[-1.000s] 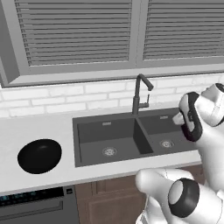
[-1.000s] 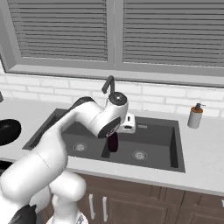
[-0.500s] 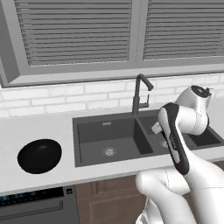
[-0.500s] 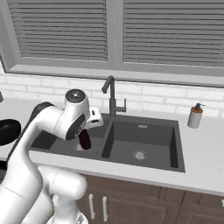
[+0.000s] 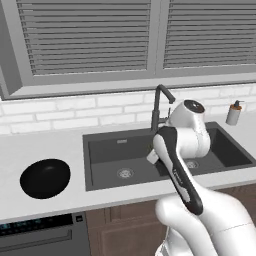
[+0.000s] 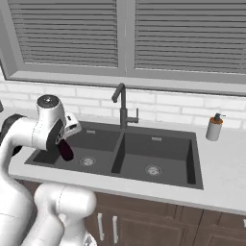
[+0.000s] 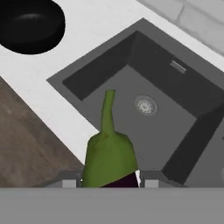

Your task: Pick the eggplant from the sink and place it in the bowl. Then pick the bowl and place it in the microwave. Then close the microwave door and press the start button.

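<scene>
My gripper (image 6: 65,145) is shut on the eggplant (image 6: 66,151), a dark purple body that hangs above the left basin of the dark grey sink (image 6: 158,158). In the hand view the eggplant's green stem cap (image 7: 109,156) stands up between my gripper's (image 7: 107,182) fingertips, over the basin floor of the sink (image 7: 175,100). The black bowl (image 5: 45,178) sits on the white counter left of the sink (image 5: 115,155), and appears at the top left of the hand view as the bowl (image 7: 30,24). The microwave, its door and its start button are out of view.
A dark faucet (image 5: 159,102) rises behind the divider between the basins. A soap bottle (image 6: 213,127) stands on the counter right of the sink. Below the bowl, under the counter, is a dark appliance panel (image 5: 40,230). Window blinds cover the back wall.
The arm has swung left with the eggplant in its grip, from the right basin across the divider to over the left basin. The bowl has not moved.
</scene>
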Controlling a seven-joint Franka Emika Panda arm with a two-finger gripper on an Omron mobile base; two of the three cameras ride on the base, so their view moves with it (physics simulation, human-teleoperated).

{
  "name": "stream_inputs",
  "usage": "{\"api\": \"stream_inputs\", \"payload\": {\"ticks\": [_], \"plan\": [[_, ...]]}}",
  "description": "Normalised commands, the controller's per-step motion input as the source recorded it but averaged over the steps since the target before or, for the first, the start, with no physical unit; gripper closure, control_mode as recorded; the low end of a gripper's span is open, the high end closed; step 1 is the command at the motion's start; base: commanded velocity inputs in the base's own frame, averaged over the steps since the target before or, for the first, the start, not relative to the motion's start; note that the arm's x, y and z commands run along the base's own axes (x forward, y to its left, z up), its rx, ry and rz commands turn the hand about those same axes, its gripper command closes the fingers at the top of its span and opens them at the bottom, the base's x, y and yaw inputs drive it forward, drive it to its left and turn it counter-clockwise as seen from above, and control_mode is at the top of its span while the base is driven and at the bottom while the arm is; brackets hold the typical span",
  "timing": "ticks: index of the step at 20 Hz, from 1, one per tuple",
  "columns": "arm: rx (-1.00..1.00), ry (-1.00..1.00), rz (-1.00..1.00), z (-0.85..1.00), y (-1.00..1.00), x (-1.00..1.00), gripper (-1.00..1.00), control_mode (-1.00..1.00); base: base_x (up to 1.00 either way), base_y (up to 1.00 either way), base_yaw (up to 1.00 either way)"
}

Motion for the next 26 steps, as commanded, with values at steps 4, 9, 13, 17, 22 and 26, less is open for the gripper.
{"api": "stream_inputs", "payload": {"ticks": [4, 9, 13, 17, 22, 26], "plan": [[-0.07, 0.12, 0.26, 0.16, 1.0, 0.0, 1.0, -1.0, 0.0, 0.0, 0.0], [-0.06, 0.11, 0.25, 0.01, 1.0, 0.0, 1.0, -1.0, 0.0, 0.0, 0.0], [-0.07, 0.1, 0.23, 0.0, 1.0, 0.0, 1.0, -1.0, 0.0, 0.0, 0.0], [-0.06, 0.08, 0.18, 0.0, 1.0, 0.05, 1.0, -1.0, 0.0, 0.0, 0.0], [-0.05, 0.02, 0.07, 0.0, 1.0, 0.26, 1.0, -1.0, 0.0, 0.0, 0.0], [-0.06, 0.0, 0.0, -0.03, 1.0, 0.42, 1.0, -1.0, 0.0, 0.0, 0.0]]}}
